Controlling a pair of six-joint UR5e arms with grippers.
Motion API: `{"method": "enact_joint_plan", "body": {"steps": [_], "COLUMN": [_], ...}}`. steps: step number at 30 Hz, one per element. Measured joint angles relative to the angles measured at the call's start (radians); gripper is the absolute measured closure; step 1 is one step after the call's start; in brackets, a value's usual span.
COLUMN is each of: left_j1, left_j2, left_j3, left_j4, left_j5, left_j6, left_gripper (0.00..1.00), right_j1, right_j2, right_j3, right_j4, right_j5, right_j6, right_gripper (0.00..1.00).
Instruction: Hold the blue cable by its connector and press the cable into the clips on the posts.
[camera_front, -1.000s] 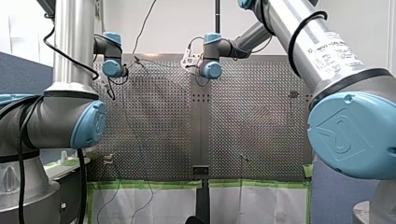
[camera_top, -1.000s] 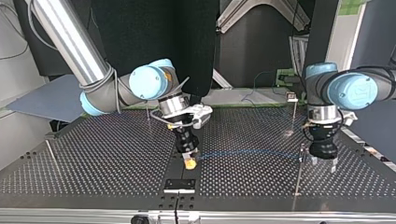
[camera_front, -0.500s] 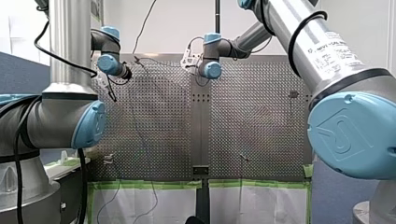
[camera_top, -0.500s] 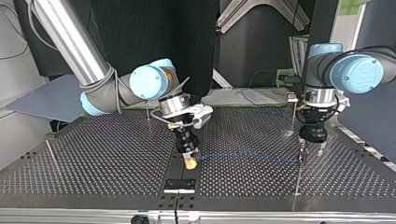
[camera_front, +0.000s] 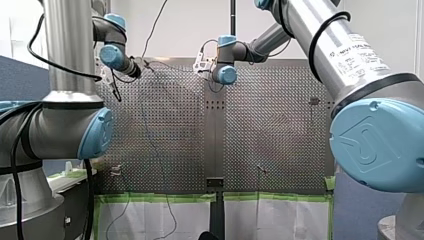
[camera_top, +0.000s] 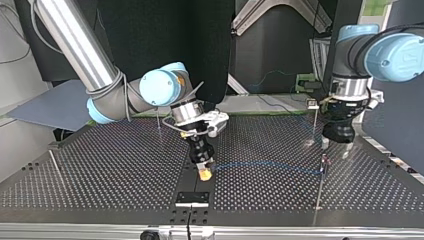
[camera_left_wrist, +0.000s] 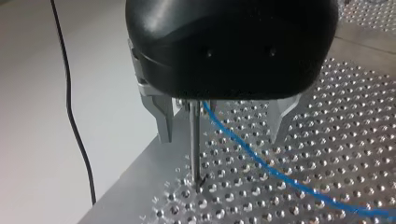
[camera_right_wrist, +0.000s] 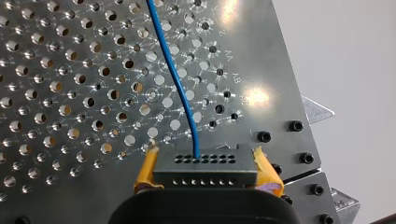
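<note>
Blue cable (camera_right_wrist: 180, 88), thin, curves out of a grey, many-holed connector (camera_right_wrist: 205, 165).

Ahead of my right pincer (camera_right_wrist: 206, 171) the table (camera_right_wrist: 70, 56) is shiny perforated metal; the connector (camera_right_wrist: 205, 164) between its pads (camera_right_wrist: 147, 167) is matt grey, the blue cable (camera_right_wrist: 177, 84) smooth, glossy.

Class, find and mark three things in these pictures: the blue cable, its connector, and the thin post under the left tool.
blue cable (camera_right_wrist: 175, 80), right wrist view, the middle of its visible run.
connector (camera_right_wrist: 205, 169), right wrist view, its grey holed face.
post (camera_left_wrist: 194, 140), left wrist view, the middle of its shaft.
</note>
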Motion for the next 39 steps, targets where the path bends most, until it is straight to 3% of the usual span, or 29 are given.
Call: {"method": "enact_joint_plan", "body": {"steps": [8,14,23,39], "left_j1": [-0.016,-0.033,-0.047,-0.066], "left_j2": [0.061,0.065,0.066,0.069], "left_j3": [-0.008,-0.008,0.015,0.035], "left_j4": [-0.053,-0.09,-0.097,-0.099], "left_j5": [-0.018,-0.058,-0.085,-0.077], "left_j6": [0.061,0.112,0.193,0.332], "left_gripper": [0.0,0.0,0.0,0.0], "right_j1": [-0.001,-0.001,0.0,-0.005], "right_j2": [0.0,0.0,0.0,0.001], "right_j3": [0.0,0.0,0.0,0.0], "right_j4": [0.0,0.001,0.002,0.02], "right_j5": [0.0,0.0,0.0,0.0], "right_j6": [-0.001,-0.001,-0.003,-0.018], "right_gripper": [1.0,1.0,1.0,1.0]}}
